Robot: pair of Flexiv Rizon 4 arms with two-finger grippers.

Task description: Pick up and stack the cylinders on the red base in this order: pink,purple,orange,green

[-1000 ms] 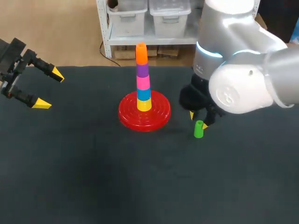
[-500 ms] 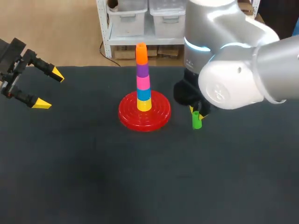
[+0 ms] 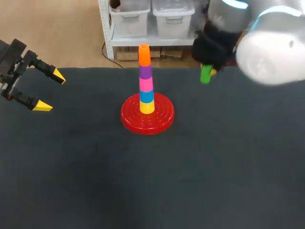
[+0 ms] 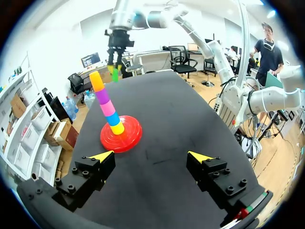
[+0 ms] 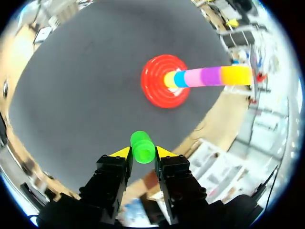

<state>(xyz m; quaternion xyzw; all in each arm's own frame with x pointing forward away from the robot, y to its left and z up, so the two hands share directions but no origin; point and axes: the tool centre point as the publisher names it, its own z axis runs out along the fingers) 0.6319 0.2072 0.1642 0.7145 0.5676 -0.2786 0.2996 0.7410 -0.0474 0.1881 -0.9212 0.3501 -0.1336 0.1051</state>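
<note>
green cylinder aloft, orange top next below it

the right fingers (image 5: 120, 153) were clenched on the green cylinder (image 5: 142, 147), one yellow tip on either side. they held it in the air well above the counter (image 3: 143, 186), off to the right of the stack. the stack stood upright on the red base (image 3: 131, 120): yellow, blue, pink and purple, with the orange cylinder (image 3: 144, 54) on top. the left fingers (image 3: 43, 105) hung released and empty near the counter's left edge, well apart from the base.

to place it well, i judged, the green piece should be carried until it sat straight over the orange top with its axis upright. it should then be lowered slowly, so that it seated without nudging the tall, narrow tower. coming in from above looked safer than from the side, since a sideways brush could topple the lot.

open counter lay all around the base, so nothing crowded the approach. the counter's back edge was near the stack, though.
</note>
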